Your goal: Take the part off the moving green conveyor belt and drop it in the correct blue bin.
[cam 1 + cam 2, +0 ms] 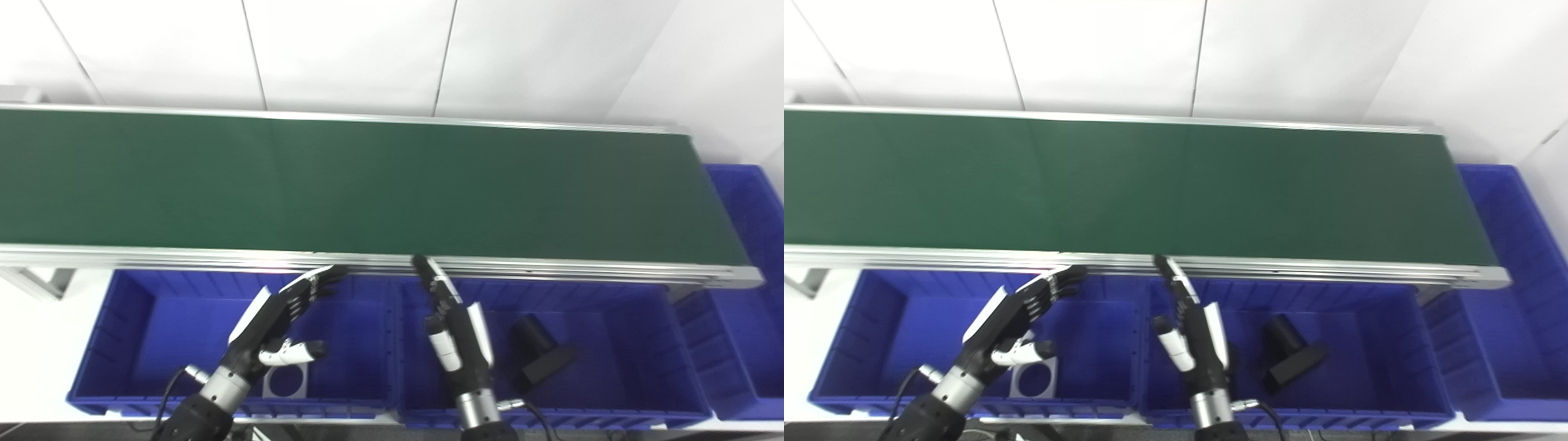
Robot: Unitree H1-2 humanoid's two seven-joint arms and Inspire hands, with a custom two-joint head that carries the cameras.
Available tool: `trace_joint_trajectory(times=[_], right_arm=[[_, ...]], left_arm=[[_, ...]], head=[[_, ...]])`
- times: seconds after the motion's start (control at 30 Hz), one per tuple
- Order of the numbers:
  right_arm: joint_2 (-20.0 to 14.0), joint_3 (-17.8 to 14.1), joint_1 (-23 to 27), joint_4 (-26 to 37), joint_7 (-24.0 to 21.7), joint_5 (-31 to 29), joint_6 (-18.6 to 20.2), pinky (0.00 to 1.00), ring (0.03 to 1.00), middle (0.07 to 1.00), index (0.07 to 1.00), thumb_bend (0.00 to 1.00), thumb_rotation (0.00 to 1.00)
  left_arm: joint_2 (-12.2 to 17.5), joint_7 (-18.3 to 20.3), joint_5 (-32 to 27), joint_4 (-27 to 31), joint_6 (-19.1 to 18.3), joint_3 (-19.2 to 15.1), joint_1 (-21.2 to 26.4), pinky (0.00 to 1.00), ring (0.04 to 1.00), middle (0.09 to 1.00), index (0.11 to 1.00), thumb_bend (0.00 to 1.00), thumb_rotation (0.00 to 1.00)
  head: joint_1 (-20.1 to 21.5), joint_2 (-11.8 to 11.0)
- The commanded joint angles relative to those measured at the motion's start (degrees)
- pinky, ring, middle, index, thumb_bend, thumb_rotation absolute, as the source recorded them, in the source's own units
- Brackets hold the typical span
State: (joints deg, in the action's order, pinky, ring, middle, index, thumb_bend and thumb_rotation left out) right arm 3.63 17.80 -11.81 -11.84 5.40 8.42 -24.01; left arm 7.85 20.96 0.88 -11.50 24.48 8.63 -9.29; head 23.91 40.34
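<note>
The green conveyor belt (367, 184) runs across the view and carries no part that I can see. My left hand (278, 321) hovers open above the left blue bin (116, 318), fingers stretched toward the belt's near rail. My right hand (456, 324) is open too, fingers pointing up at the rail, above the middle blue bin (649, 331). A black part (539, 355) lies in the middle bin, just right of my right hand. A white square plate with a round hole (286, 381) lies in the left bin, partly under my left hand.
A third blue bin (753, 208) stands at the belt's right end. The belt's aluminium near rail (551, 267) overhangs the back of the bins. White wall panels rise behind the belt.
</note>
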Motion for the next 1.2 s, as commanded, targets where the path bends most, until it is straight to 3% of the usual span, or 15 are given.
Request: trace_joint_trajectory(times=[0.0, 0.07, 0.3, 0.63, 0.77, 1.0, 1.17], right_arm=[[-0.2, 1.0, 1.1, 0.8, 1.7, 0.0, -2.9, 0.98, 0.96, 0.931, 0.909, 0.84, 0.96], [-0.7, 1.6, 1.2, 0.5, 2.6, 0.0, -2.9, 0.97, 0.957, 0.93, 0.905, 0.84, 0.96], [-3.4, 2.4, 0.5, 1.4, 3.6, -1.7, -2.9, 0.96, 0.944, 0.928, 0.91, 0.85, 0.97], [-6.7, 1.8, -0.9, 3.4, 4.4, -2.0, -2.9, 0.94, 0.94, 0.926, 0.902, 0.87, 0.99], [-8.1, 2.1, -0.9, 3.7, 4.0, -2.1, -2.9, 0.94, 0.943, 0.933, 0.905, 0.87, 1.0], [-9.5, 2.2, -1.1, 3.9, 3.5, -2.6, -2.9, 0.94, 0.943, 0.936, 0.906, 0.89, 1.0], [-9.9, 2.7, -1.2, 4.2, 3.3, -2.9, -2.9, 0.96, 0.95, 0.94, 0.904, 0.9, 0.99]], left_arm=[[0.7, -3.2, 2.2, 0.0, 2.4, 1.5, 1.6, 0.87, 0.92, 0.919, 0.86, 0.93, 0.68], [1.2, -6.7, 4.0, -0.8, 2.4, 3.6, 1.6, 0.88, 0.934, 0.937, 0.88, 0.92, 0.72], [1.4, -19.8, 7.0, -1.1, 2.4, 11.9, 1.0, 0.94, 0.974, 0.958, 0.889, 0.91, 0.75], [2.6, -35.6, 11.9, -0.6, 2.4, 22.7, 2.6, 0.95, 0.982, 0.975, 0.913, 0.85, 0.85], [2.9, -38.3, 12.5, -0.1, 2.4, 25.6, 3.1, 0.99, 1.0, 0.999, 0.965, 0.86, 0.9], [2.6, -40.2, 12.6, 0.3, 2.4, 27.9, 3.5, 1.0, 1.0, 1.0, 0.991, 0.9, 0.91], [2.9, -38.9, 11.7, 1.5, 2.4, 28.0, 3.7, 1.0, 1.0, 1.0, 1.0, 0.91, 0.94]], head=[[-0.1, -0.4], [-0.9, -0.7], [-10.3, -1.0], [-17.7, -0.9], [-20.2, -1.2], [-23.2, -1.8], [-23.0, -2.0]])
